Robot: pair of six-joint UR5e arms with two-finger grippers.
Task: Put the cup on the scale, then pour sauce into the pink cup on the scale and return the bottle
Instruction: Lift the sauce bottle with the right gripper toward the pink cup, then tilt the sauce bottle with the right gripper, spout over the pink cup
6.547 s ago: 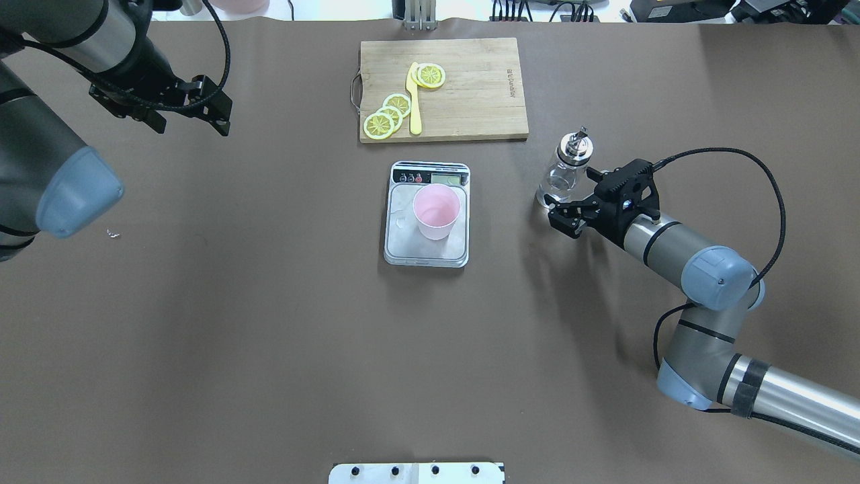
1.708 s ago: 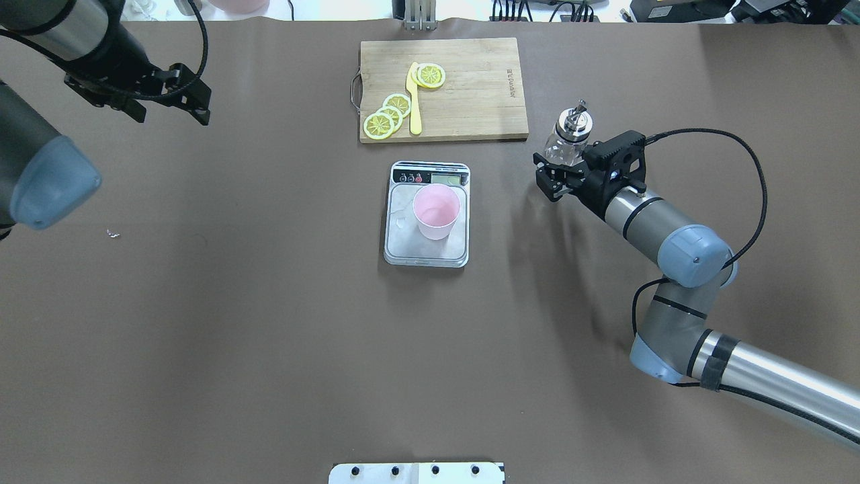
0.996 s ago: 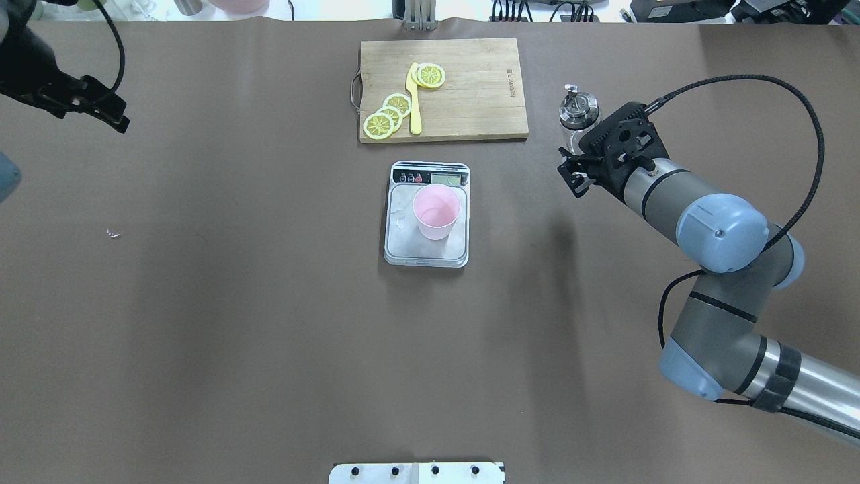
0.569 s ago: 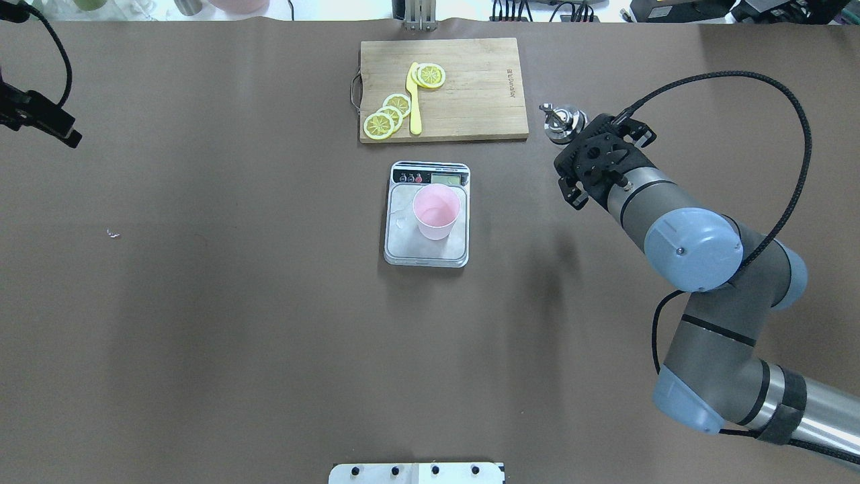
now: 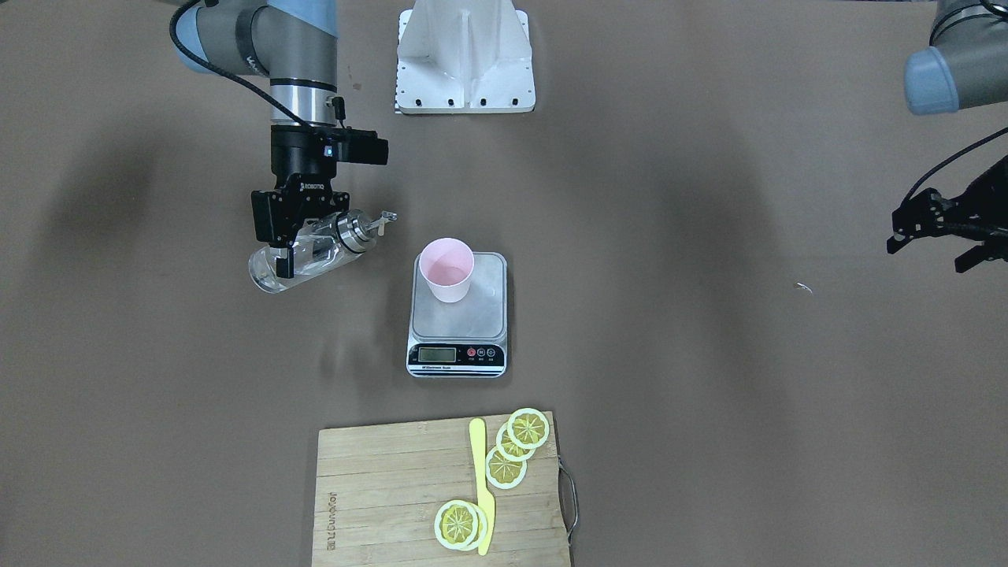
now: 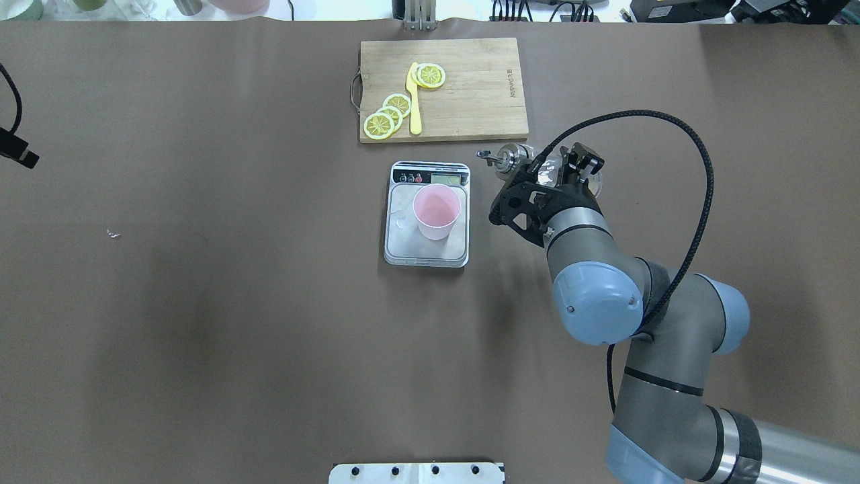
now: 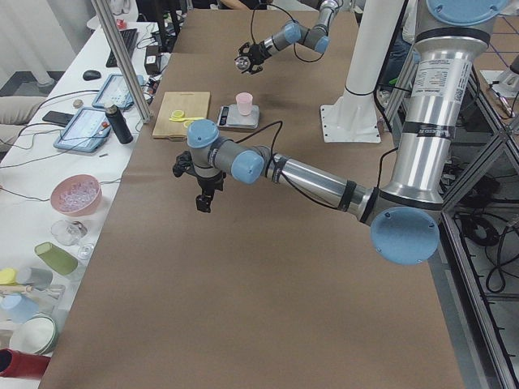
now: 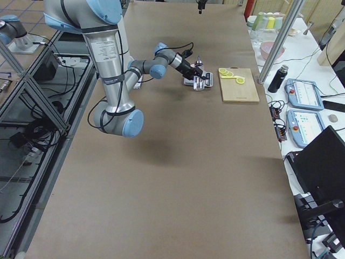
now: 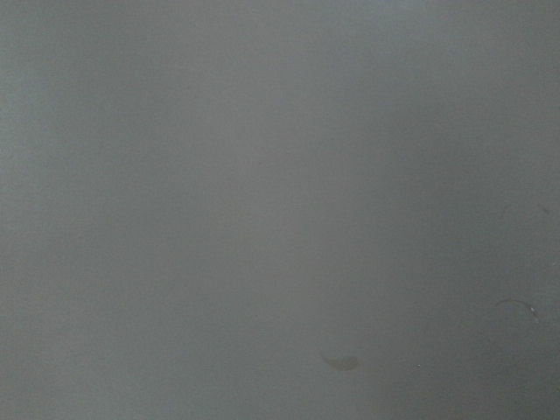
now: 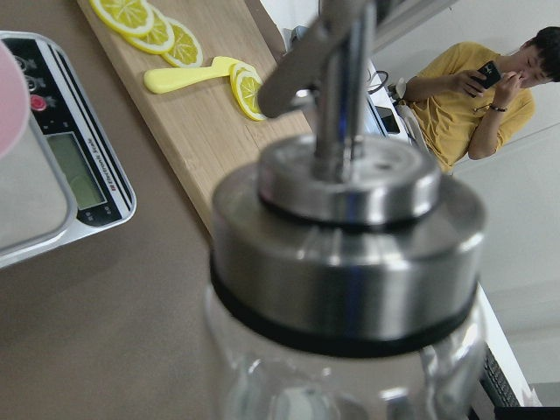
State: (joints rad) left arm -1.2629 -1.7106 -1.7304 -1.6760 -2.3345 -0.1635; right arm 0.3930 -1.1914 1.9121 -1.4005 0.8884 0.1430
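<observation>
Black against the brown bench, the right claw (image 5: 305,242) is clamped around the glass body of the bottle (image 5: 268,276), holding it in the air and tipped almost onto its side. The bottle's metal pourer cap (image 5: 354,230) points toward the cup (image 5: 446,270), yet the spout tip is still short of the pink rim, to the robot's right of it. In the right wrist view the cap takes up the middle of the frame, and whether liquid is leaving the spout cannot be told. The cup stands upright on the scale (image 5: 476,315), on the half of the platform toward the robot's edge of the bench, with bare silver showing beside it. The scale's black display strip faces the operators' edge, and the scale itself sits about midway along the bench. Past it, close to the operators' edge, lies the wooden cutting board (image 5: 378,488) with lemon slices (image 5: 505,467) and a yellow knife (image 5: 481,488) on it. Well apart, near the bench's left end, the left claw (image 5: 933,250) hangs above bare bench with its fingers spread wide and nothing in them. A small white scrap (image 5: 803,287) lies just beside it. Beyond the bench — visible only in the right wrist view — is a person in a yellow shirt (image 10: 464,105).
</observation>
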